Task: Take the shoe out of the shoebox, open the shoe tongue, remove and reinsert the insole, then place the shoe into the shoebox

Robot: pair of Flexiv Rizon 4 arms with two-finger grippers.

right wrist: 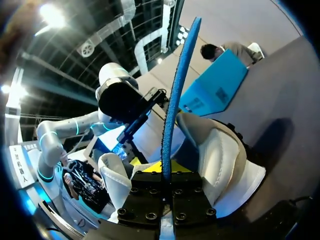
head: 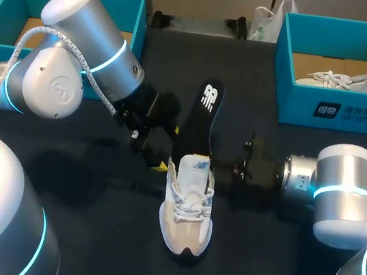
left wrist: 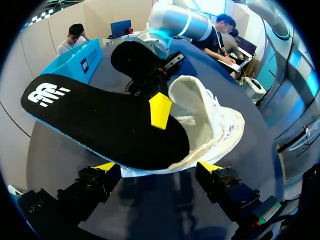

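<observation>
Dim overhead light; the black matte surface (head: 102, 239) carries soft shadows beside the white laced sneaker (head: 187, 214); lamp glare in right wrist view.

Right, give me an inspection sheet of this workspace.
Surface: dark table.
Job's things: white shoe mid-table; black insole partly in it, logo end out; teal left box and right box at the back.
Clutter: second shoe in right box.
Tools: right tool shut on insole; left tool open beside the shoe.
Cables: white cord along left arm.
Surroundings: people, laptops and a white plastic bag beyond the table.
</observation>
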